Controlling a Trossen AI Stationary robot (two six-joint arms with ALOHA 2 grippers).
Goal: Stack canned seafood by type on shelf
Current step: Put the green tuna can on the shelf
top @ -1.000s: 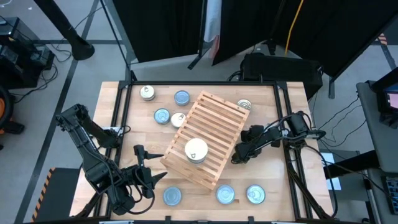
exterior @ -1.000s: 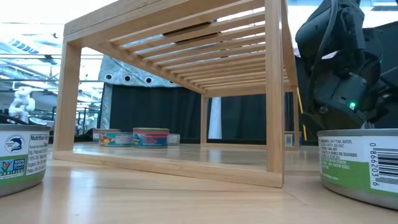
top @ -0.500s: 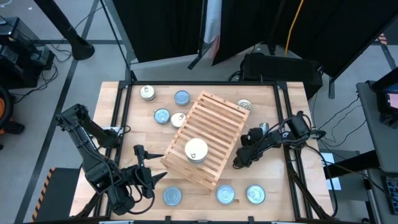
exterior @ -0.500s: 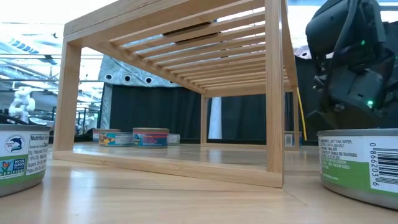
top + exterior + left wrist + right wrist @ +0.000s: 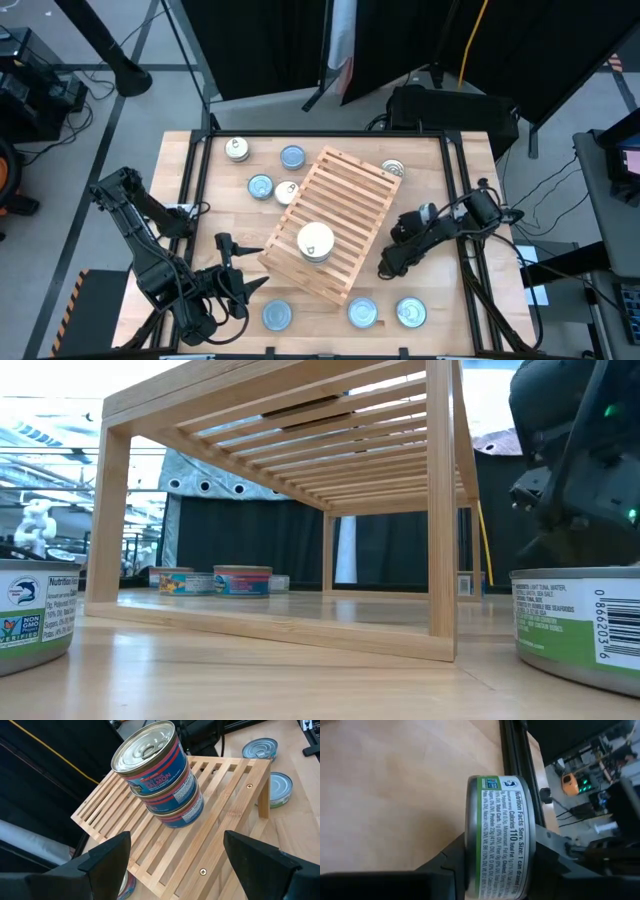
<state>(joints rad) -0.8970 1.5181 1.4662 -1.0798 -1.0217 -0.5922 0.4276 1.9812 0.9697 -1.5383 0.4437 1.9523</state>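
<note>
A robotics lab is indicated by black curtains (image 5: 500,50), a framed wooden table (image 5: 215,215), cables on the floor (image 5: 560,170) and equipment racks (image 5: 30,85) alongside.

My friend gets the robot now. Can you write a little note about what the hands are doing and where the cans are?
Right end effector: shut on a green-label tin, right of the shelf.
Left end effector: open, waiting at the table's near left corner.
Done: a stack of three red-and-blue tins stands on the shelf.
Left: four tins behind the shelf's left side, one at its far right corner, three along the near edge, plus the held one.
</note>
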